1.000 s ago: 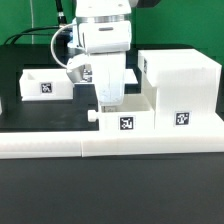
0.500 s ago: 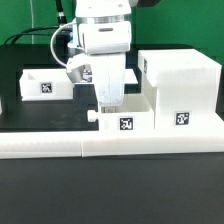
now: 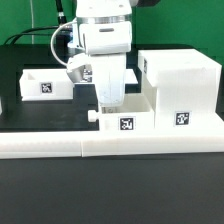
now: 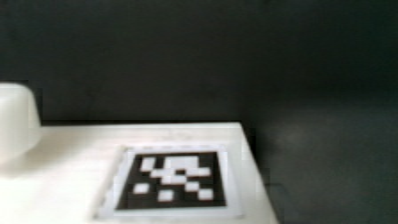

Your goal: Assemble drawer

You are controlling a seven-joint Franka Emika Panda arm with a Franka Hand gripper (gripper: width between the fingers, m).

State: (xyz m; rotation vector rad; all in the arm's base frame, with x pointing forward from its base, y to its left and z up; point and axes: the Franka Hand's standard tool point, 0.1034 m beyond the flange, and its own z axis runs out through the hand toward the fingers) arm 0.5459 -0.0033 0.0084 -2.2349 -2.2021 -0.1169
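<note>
The white boxy housing (image 3: 180,88) of the drawer stands at the exterior view's right, with a tag on its front. A small white tray (image 3: 124,119) with a tag and a side knob (image 3: 92,116) sits against the housing's left side. My gripper (image 3: 108,101) reaches straight down into this tray at its left end; its fingertips are hidden behind the tray wall. A second tray (image 3: 45,85) lies further back at the left. The wrist view shows only a tagged white surface (image 4: 175,180) on the dark table, and no fingers.
A long low white border rail (image 3: 100,146) runs along the front, right before the tray and housing. The tabletop is black (image 3: 40,115). A white rounded shape (image 4: 15,120) shows at the edge of the wrist view.
</note>
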